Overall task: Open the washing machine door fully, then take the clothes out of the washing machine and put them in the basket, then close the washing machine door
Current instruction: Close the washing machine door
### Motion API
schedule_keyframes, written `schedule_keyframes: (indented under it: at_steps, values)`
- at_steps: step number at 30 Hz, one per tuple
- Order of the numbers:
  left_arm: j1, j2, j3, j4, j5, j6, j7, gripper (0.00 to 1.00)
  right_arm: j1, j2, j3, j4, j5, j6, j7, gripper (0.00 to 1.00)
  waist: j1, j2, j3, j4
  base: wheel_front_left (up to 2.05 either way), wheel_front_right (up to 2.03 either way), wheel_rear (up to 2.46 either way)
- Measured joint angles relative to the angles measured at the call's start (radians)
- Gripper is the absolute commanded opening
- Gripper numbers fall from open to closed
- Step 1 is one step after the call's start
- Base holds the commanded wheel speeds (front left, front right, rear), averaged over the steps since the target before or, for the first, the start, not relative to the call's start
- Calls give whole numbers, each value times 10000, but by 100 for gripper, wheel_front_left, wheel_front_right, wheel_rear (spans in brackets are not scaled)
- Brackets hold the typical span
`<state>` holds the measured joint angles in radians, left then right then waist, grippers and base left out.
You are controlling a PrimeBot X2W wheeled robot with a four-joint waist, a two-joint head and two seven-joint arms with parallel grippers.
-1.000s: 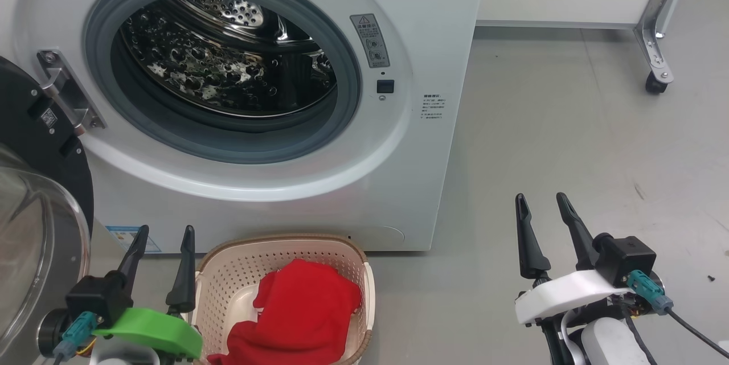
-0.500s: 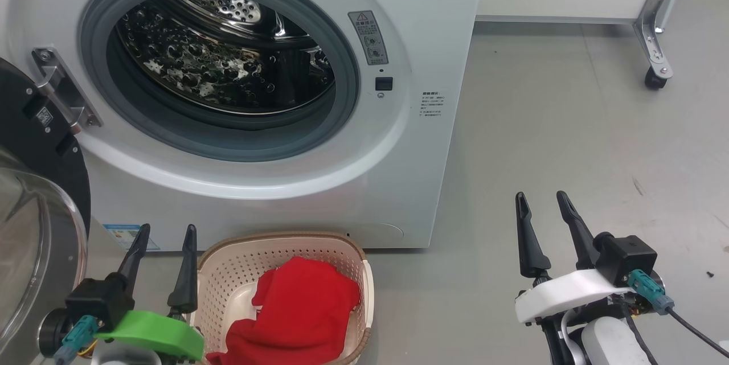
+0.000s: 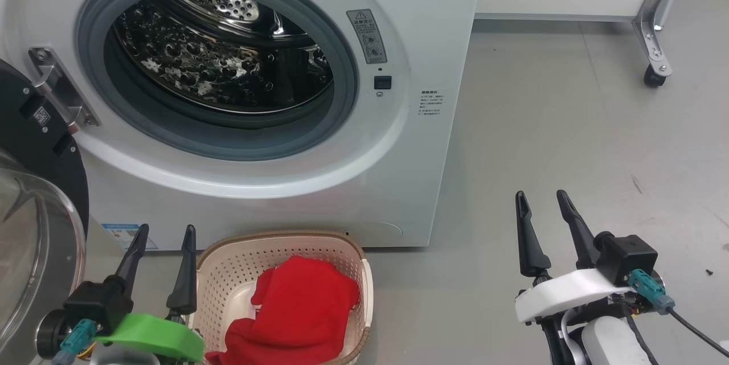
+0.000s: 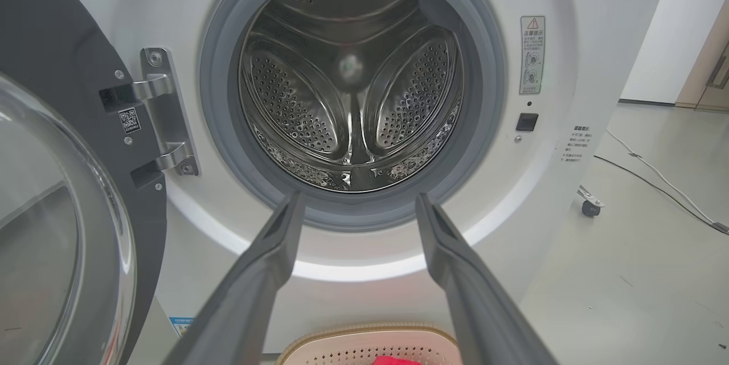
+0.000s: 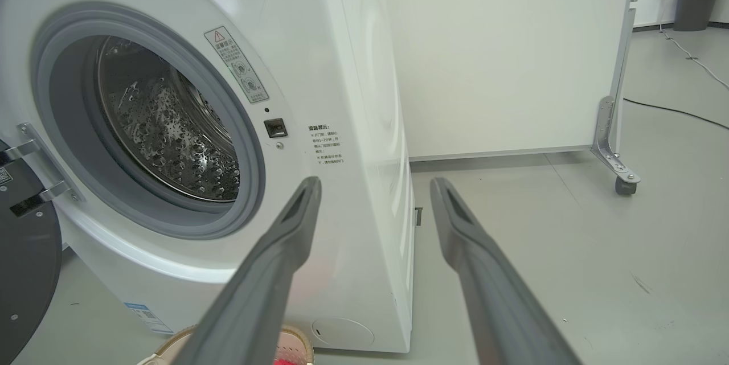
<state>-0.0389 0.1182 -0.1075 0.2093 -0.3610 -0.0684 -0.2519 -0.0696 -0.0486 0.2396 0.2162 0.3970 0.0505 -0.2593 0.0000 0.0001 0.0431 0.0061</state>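
**Both hands wide, clothes in the basket**

The left hand point(image 3: 166, 228) stands just left of the basket point(image 3: 285, 236), fingers up and spread wide, holding nothing. The right hand point(image 3: 540, 194) is posed alike, well to the basket's right. Red clothes point(image 3: 302, 308) lie heaped in the basket. Behind the basket, the washing machine point(image 3: 398, 183) shows its steel drum point(image 3: 216, 63). The washing machine door point(image 3: 34, 143) hangs open to the basket's left.

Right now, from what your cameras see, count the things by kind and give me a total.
Washing machine: 1
Door, swung open: 1
Basket: 1
Heap of red clothes in the basket: 1, garments not countable
Hands: 2, left hand and right hand, both open
Total: 6
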Motion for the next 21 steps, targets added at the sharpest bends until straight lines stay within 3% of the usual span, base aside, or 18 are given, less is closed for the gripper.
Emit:
schedule_keyframes:
  at_steps: [21]
  values:
    - [193,-67,88,-217,213,-81,0,100,0,0,15,-13,92,0,0,100,0,0,65,-52,-2,2,0]
